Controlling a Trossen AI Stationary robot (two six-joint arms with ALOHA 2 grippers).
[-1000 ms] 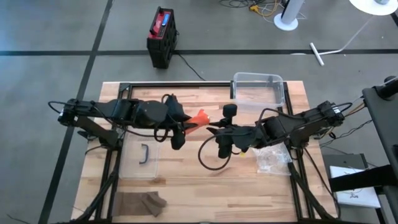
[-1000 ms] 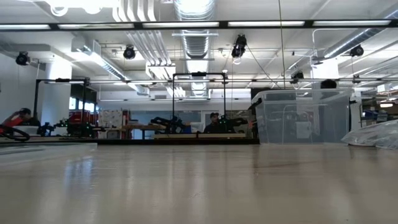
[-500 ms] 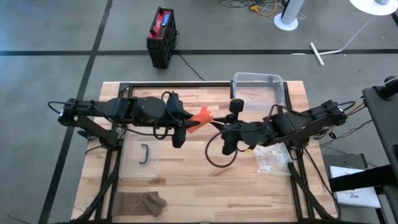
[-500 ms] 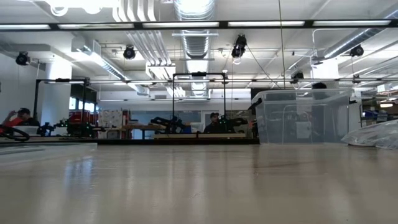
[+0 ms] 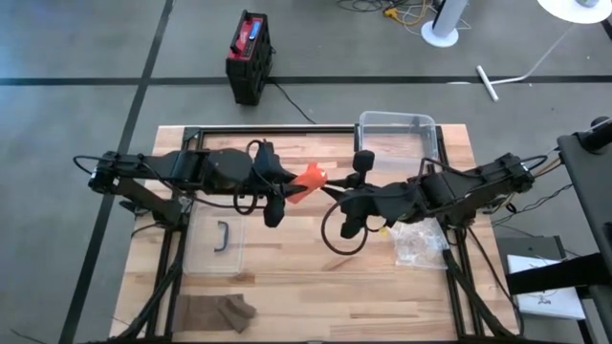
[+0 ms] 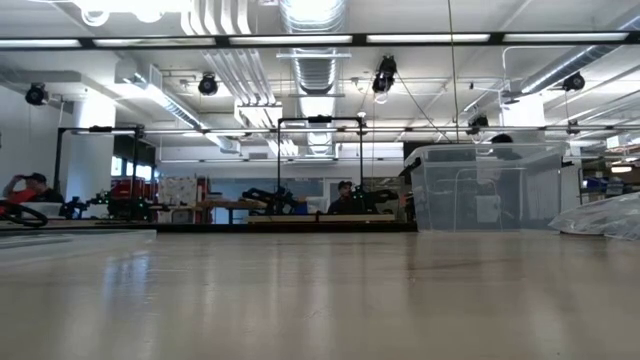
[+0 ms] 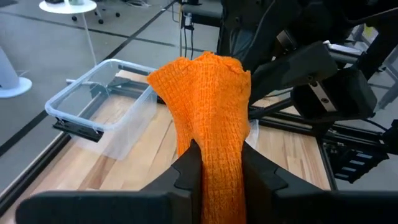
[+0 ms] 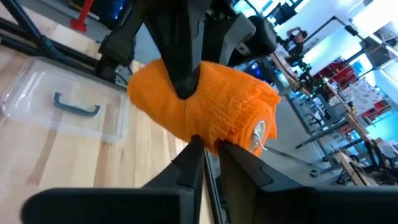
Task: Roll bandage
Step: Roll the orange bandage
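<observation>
Midair, both tools pinch the bandage (image 5: 308, 179) edges.

Both arms are matte black, built of chunky rounded joint housings linked by slimmer segments. Thin black cables loop loosely beside each arm. The left gripper (image 7: 216, 171) has two dark, wedge-shaped fingers; the right gripper (image 8: 208, 155) has the same tapered black fingers.

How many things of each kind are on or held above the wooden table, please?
Orange bandage: 1
Clear plastic bin: 1
Clear lid with handle: 1
Clear plastic bag: 1
Brown cloth: 1
Total: 5
</observation>
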